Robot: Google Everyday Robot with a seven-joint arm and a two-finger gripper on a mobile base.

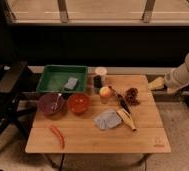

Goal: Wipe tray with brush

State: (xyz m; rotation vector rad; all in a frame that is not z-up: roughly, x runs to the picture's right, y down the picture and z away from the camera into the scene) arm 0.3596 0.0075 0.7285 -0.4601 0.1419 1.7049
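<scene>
Wooden table (153,135) before a dark wall, office chair (8,90) off to the left.

Camera view, the only one. Green tray (53,80) at the far left corner, small grey pad (71,82) lying inside. Just in front of it, purple bowl (51,103) and red bowl (78,103) side by side. Brush (122,101) right of centre, flat on the wood, handle running diagonally, between a round fruit (105,91) and a brown cluster (132,95), lower end just beside the banana (126,119). Grey cloth (106,119) and chili (57,136) nearer the front edge. Gripper (155,84) beyond the table's right end, near the back edge, spread wide and empty, well apart from the brush.

Step in hand, by judgement: reaching for the brush, not yet touched.

- Come in from the right and from above.
- Turn the wrist to straddle the handle across its width, not along it.
- Aim mid-handle, clear of fruit and cluster; keep off the lower end, too near the banana.
- Descend straight; close only once down at the wood.
- Then lift high enough to clear the cup (100,72) on the way to the tray.

Bristle end: cannot tell which.
</scene>
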